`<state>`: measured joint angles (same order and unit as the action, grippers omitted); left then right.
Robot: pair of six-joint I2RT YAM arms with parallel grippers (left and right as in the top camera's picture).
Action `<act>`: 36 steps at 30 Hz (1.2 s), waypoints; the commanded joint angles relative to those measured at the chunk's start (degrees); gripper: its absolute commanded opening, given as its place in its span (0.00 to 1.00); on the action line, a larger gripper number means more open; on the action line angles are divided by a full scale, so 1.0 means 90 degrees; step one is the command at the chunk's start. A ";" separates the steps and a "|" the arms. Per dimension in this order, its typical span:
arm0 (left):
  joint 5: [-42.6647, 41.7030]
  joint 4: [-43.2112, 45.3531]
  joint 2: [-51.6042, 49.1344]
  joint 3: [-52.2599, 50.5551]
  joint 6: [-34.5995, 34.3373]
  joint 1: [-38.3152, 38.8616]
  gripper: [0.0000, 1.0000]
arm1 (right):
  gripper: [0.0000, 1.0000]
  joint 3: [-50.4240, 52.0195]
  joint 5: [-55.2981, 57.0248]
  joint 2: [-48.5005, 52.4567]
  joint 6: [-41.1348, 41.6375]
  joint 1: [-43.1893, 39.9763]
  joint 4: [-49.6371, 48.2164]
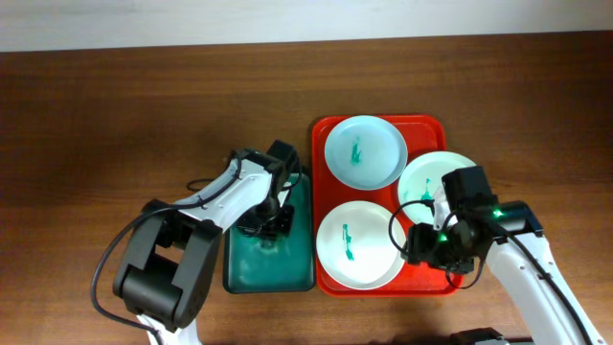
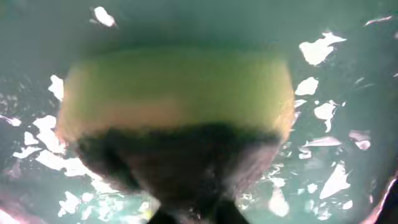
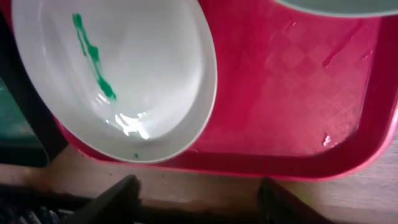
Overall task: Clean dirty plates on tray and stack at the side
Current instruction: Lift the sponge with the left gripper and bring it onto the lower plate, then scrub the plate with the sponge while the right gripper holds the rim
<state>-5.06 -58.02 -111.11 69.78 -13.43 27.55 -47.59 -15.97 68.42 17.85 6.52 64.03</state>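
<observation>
The desk (image 1: 115,115) is the biggest thing on my overhead feed, dark brown wood across the whole frame. On it, right of centre, sits the red tray (image 1: 426,134), and pressed against its left side is the smaller teal basin (image 1: 278,268).

All three plates are on the tray. The far plate (image 1: 364,151) lies in the back left part, the right-hand plate (image 1: 431,177) sits just beside it and is partly covered by my right arm (image 1: 522,264), and the near plate (image 1: 356,247) fills the front left part. On the right wrist feed the near plate (image 3: 124,74) rests with its edge up on the tray's front rim.

My left arm (image 1: 225,192) reaches into the basin, with the left fingers (image 1: 271,225) down over the teal floor. The right fingers (image 1: 421,247) hang over the tray's front right area, just beside the near plate. On their own camera the right fingers (image 3: 118,199) are spread wide with nothing between them.

The left wrist feed is filled by a blurred yellow-green sponge (image 2: 177,93) with a dark underside, lying in the wet basin. The left fingers are gripping it.

A teal-green smear (image 3: 93,56) runs across the near plate's centre.
</observation>
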 commanded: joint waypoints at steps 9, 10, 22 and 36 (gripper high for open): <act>-0.0651 -0.1474 0.0772 0.2091 0.0032 0.0015 0.00 | 0.30 0.0350 -0.0078 0.1741 0.0046 -0.0019 -0.2079; -0.0879 -0.1433 0.0801 0.2093 0.0029 0.0017 0.00 | 0.28 0.0350 -0.0160 0.2176 0.0022 -0.0019 -0.2263; -0.1156 0.0046 0.0015 0.2042 -0.0852 0.1693 0.00 | 0.04 0.0296 0.0525 0.3390 0.0457 -0.0032 -0.1877; -0.1083 0.0537 -0.1727 0.2045 -0.1069 0.2089 0.00 | 0.10 0.0253 0.1163 0.2783 0.0549 -0.0019 -0.1562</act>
<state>-25.23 -50.61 -124.05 88.42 -22.31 45.71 -46.70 -9.91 92.73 22.28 6.35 50.81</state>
